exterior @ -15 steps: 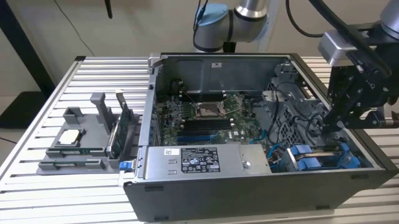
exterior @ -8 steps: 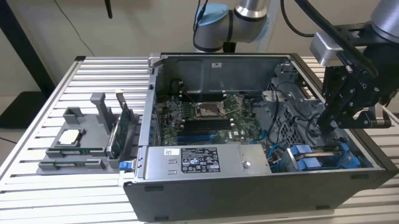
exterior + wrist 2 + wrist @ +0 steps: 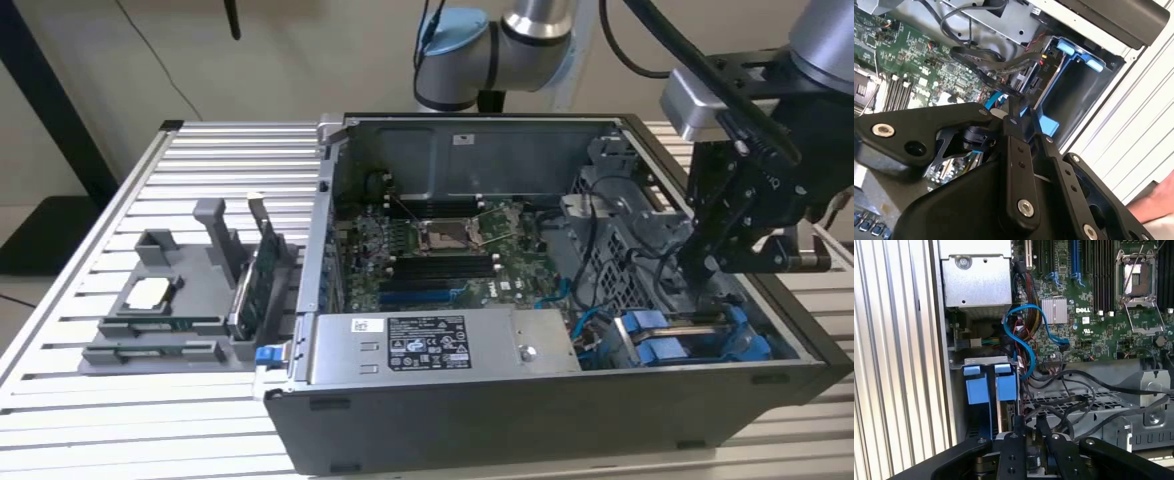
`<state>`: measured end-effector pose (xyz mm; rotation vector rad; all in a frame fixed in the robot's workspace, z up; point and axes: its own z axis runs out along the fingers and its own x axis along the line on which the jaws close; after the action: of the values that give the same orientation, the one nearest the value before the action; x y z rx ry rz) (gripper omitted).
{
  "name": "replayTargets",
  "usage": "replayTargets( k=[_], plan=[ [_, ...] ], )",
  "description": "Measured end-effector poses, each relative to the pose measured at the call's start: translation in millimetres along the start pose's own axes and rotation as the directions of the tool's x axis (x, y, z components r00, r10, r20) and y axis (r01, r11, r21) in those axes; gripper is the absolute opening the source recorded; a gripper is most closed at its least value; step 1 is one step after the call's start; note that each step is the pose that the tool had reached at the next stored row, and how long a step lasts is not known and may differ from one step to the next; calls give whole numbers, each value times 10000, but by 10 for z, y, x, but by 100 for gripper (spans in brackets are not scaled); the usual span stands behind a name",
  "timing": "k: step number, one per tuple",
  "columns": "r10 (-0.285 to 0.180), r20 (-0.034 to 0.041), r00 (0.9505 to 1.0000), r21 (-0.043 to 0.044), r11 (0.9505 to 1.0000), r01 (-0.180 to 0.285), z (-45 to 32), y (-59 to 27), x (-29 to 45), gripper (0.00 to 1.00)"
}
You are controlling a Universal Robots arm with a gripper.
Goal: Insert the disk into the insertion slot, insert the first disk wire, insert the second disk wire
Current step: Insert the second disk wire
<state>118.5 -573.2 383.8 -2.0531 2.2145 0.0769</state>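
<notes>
Reaching down into the open computer case (image 3: 534,300), the robot's gripper (image 3: 703,268) is hovering over the drive bay at the exterior view's right, its fingers (image 3: 1019,112) drawn close together around what looks like a thin cable end, though the grip itself cannot be confirmed. Just beneath it, the disk (image 3: 1004,405) in its blue carrier is sitting edge-up in the insertion slot (image 3: 627,250). A light blue cable (image 3: 1024,340) is looping nearby toward the green motherboard (image 3: 441,240), beside the grey power supply (image 3: 427,345).
</notes>
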Motion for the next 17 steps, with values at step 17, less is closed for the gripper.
replayTargets(
  k=[17],
  plan=[
    [-3,69,10000,51,10000,3,22,1,-3,15]
  ],
)
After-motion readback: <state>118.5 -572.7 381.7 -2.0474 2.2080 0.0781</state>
